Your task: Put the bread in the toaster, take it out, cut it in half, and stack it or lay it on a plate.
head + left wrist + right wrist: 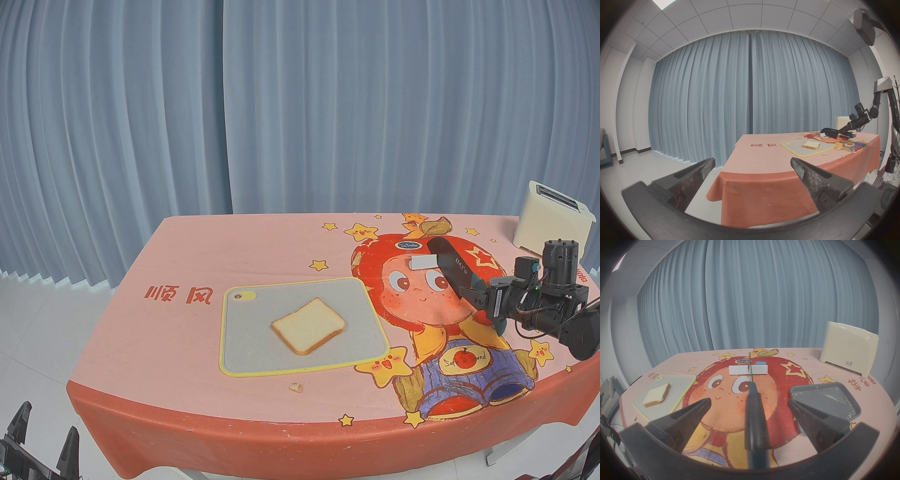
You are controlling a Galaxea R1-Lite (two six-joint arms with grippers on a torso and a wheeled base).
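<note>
Lying whole on the cutting board (250, 337) is your bread slice (308, 325). Your right tool (749, 400) holds its fingers (693, 415) apart beside a knife (754, 421) handle above the bench (187, 250). Your left tool (750, 162) gapes too.

Tablecloth (206, 250): pink printed cloth, matt, smooth on top, hanging in soft folds over the near edge.
Cutting board (250, 350): plastic-looking, matt grey face, smooth yellow rim.
Bread (308, 325): pale porous crumb, dry brown crust.
Toaster (550, 222), far right corner: cream plastic shell, smooth, low sheen.
Knife (453, 265): black blade, matt coating; handle dark, smooth, plastic-looking.
Tray (815, 386), near the right edge: grey plastic, floor dusted with pale specks.
White strip (424, 261): matt; paper or tape, cannot tell which.
Left gripper (752, 162): fingers (818, 184) black, matt, finely scuffed.
Curtain (300, 106): grey-blue pleated cloth, matt.
Floor (640, 168): pale, glossy.
</note>
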